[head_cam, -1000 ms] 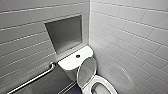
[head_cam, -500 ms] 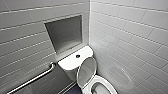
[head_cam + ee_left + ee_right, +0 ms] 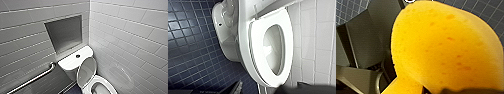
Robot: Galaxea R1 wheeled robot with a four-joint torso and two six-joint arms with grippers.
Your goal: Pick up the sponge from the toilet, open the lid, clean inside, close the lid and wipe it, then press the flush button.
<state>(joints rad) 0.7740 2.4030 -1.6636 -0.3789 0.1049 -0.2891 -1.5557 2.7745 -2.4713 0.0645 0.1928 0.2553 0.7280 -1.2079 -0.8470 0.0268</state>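
Status:

- Toilet (image 3: 75,63) sits in the corner of the white tiled walls (image 3: 130,37). Its long axis runs from the tank at the back wall out toward the robot, bowl end nearest.
- Lid (image 3: 87,70) is up. It stands near upright, leaning back against the tank front with its inner face toward the bowl. Long axis is vertical.
- Seat (image 3: 254,50) is down on the bowl. In the left wrist view the oval opening is seen from above, with the white inside of the bowl visible.
- Flush button (image 3: 78,56) is a dark dot in the middle of the tank top.
- Sponge (image 3: 443,47) is orange-yellow, right up against the right wrist camera, off the toilet and in the air with floor tiles beyond it.
- Sponge long axis points away from the right hand (image 3: 436,90): pinched waist nearest the hand, broad rounded lobe outermost.
- Right hand is clamped on the sponge at the narrow end. The contact itself is mostly hidden by the sponge.
- Left hand (image 3: 285,89) shows as a dark edge over the front rim of the seat, beside the wall. Can't tell whether it is apart or together.
- Floor (image 3: 188,37) has small dark blue tiles.
- A grab bar (image 3: 32,79) slants along the back wall beside the tank.
- A grey recessed niche (image 3: 64,33) sits in the wall above the tank.
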